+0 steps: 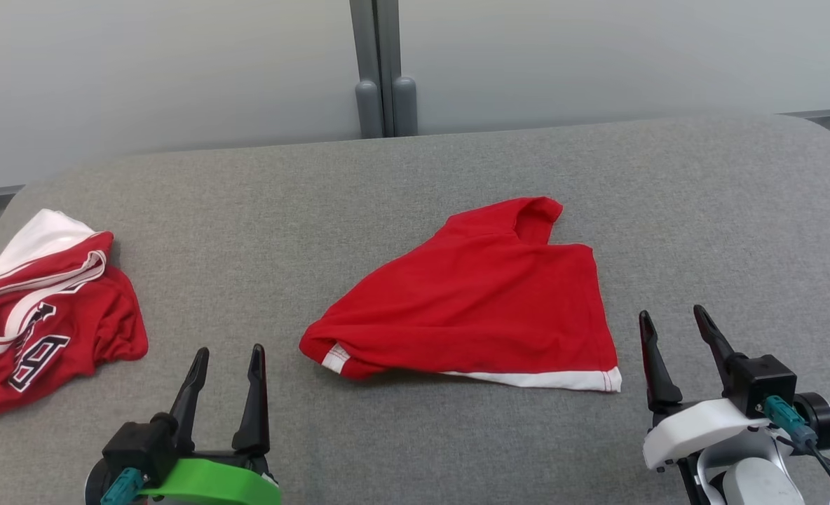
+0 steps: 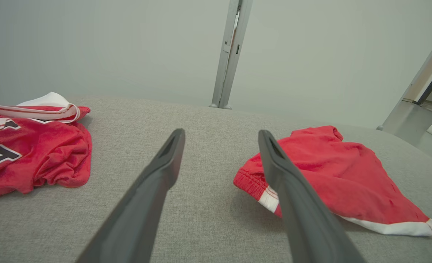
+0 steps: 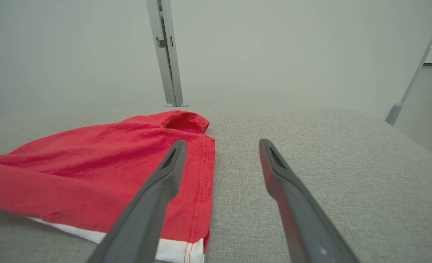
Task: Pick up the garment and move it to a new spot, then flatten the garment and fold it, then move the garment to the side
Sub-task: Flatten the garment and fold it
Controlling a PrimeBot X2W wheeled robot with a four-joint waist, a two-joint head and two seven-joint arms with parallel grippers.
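Looking across the grey counter (image 1: 317,196), I see its far edge running along 12 o'clock, with rounded corners at about 10 and 2 o'clock. The red garment (image 1: 478,301) lies crumpled just right of the middle, its white hem band toward me. It is at 1 o'clock from my left claw (image 1: 229,349) and 11 o'clock from my right claw (image 1: 671,313). Both claws stand wide, holding nothing, and neither touches the cloth. Bare counter rings the garment on every side, widest toward 2 and 3 o'clock.

One end of the garment is folded under itself, so I cannot tell its full shape. In the left wrist view my own finger (image 2: 296,204) covers part of the hem.

A second piece, a red and white jersey (image 1: 43,308), is heaped at 9 o'clock, well apart from the garment. It is cut off by the picture's edge, and its black lettering is only partly readable. A grey post (image 1: 385,70) rises behind the counter at 12 o'clock against a pale wall.
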